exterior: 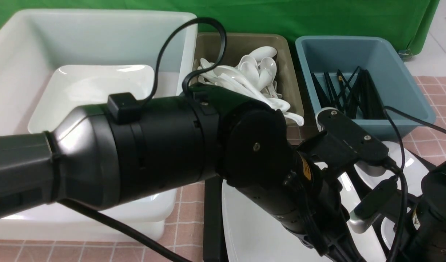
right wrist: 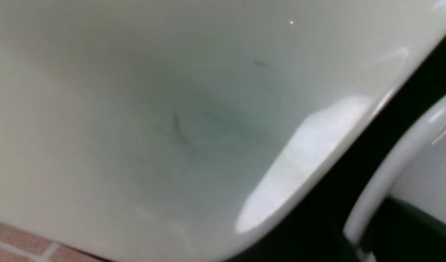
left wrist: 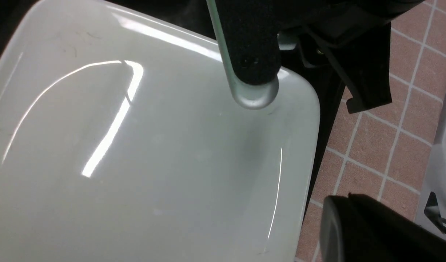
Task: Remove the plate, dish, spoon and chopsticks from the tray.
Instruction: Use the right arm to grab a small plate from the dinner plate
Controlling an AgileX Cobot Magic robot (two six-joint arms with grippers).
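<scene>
Left wrist view showed the large glossy white rounded-rectangular plate [left wrist: 154, 163] on the black plastic tray [left wrist: 327, 120]; the right gripper [left wrist: 281, 87] sat at its upper-right corner, one silver-tipped part [left wrist: 254, 96] over the rim, its hold impossible to tell.

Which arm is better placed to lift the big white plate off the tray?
Right, probably: the left tool is shut, while the right sits partly open at a corner rim of the plate. The right tool shows in part in the front and left wrist views.

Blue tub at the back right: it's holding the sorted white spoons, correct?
Not quite. The blue tub holds black chopsticks, not spoons. The white spoons are piled in the olive tub to its left. The front view shows both.
</scene>
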